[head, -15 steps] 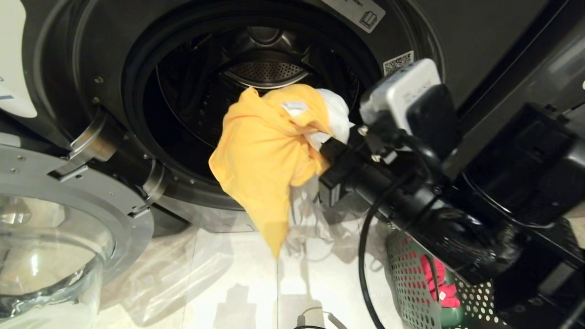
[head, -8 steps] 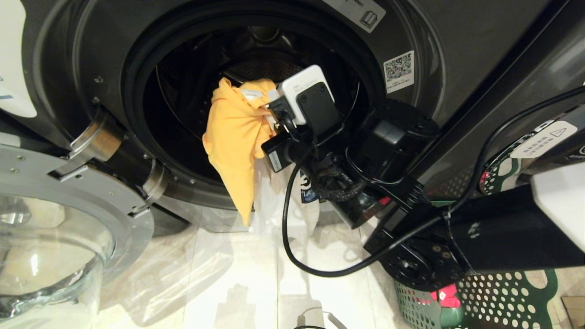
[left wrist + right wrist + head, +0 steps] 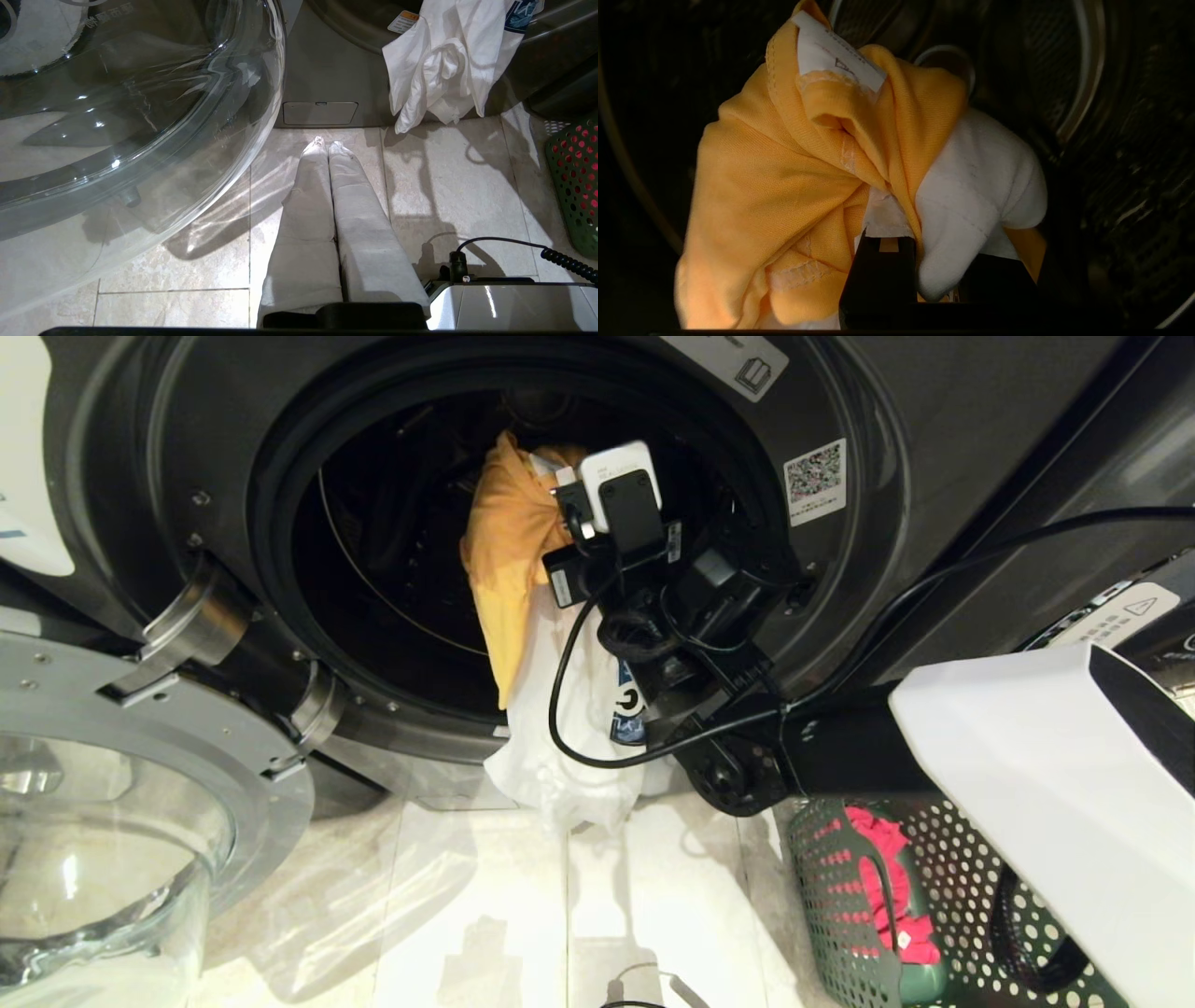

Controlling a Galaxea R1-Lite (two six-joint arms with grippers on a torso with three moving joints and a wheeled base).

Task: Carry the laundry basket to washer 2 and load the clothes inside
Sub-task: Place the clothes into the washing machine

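The right hand (image 3: pixel 920 261) reaches into the open mouth of the washer (image 3: pixel 934 411), clamped on the clothes (image 3: pixel 509 551): a yellow garment and a white one whose tail hangs over the door rim. The laundry basket (image 3: pixel 840 915) stands on the floor at near right. The left hand (image 3: pixel 324 144) is closed, empty, low above the floor.

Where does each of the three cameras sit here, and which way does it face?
Head view: high, looking down into the washer opening; right arm, right gripper.
Left wrist view: low, facing floor and washer base; left gripper, jaws together.
Right wrist view: behind the right gripper, facing the drum; jaws pinch the yellow garment and white garment.
Shared: head and left wrist views both show the white garment and basket.
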